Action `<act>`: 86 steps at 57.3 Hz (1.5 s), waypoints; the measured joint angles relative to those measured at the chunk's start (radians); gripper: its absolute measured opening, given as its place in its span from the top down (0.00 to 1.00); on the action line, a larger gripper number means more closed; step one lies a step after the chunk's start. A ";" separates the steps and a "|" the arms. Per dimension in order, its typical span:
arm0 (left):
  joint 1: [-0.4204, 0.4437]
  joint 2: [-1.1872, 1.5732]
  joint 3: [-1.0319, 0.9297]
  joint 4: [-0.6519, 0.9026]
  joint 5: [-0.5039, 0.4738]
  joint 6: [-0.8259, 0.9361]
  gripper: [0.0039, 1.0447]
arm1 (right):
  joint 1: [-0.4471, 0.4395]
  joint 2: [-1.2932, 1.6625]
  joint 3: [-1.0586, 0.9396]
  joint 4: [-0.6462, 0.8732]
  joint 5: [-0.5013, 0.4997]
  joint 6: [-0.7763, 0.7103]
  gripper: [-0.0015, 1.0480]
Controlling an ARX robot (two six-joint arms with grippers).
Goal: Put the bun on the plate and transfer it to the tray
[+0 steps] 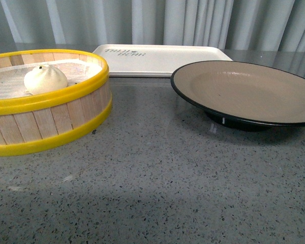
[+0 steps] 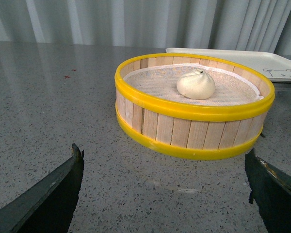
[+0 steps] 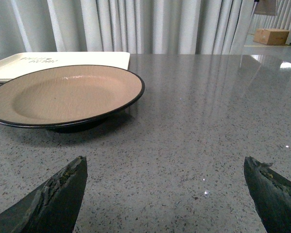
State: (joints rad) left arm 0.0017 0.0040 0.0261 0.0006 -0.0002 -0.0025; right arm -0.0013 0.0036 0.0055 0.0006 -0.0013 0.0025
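Counter [image 1: 152, 193]: slick-looking stone, so a nudged plate could probably skate.
Tray [image 1: 157, 63]: at the back, behind everything. It's a long carry, and any tilt could roll the bun off.
Plate [image 1: 234, 89]: empty, on a narrow black foot. Might tip if lifted by one edge.
Steamer basket [image 1: 51, 119]: tall wall, so fingers could clip the rim.
Left end effector [image 2: 163, 153], right end effector [image 3: 165, 160]: both spread wide, holding nothing.
Bun [image 1: 45, 79]: inside the basket on the cloth. Looks soft and easy to squash.

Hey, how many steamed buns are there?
1. The bun sits inside the yellow-rimmed steamer basket; the plate and tray hold none. Part of the tray is hidden.
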 joint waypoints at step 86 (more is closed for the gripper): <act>-0.218 0.832 0.669 -0.137 -0.030 -0.183 0.06 | 0.000 0.000 0.000 0.000 0.000 0.000 0.08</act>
State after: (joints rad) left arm -0.2165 0.8356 0.6956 -0.1368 -0.0303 -0.1856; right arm -0.0010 0.0036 0.0055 0.0006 -0.0013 0.0021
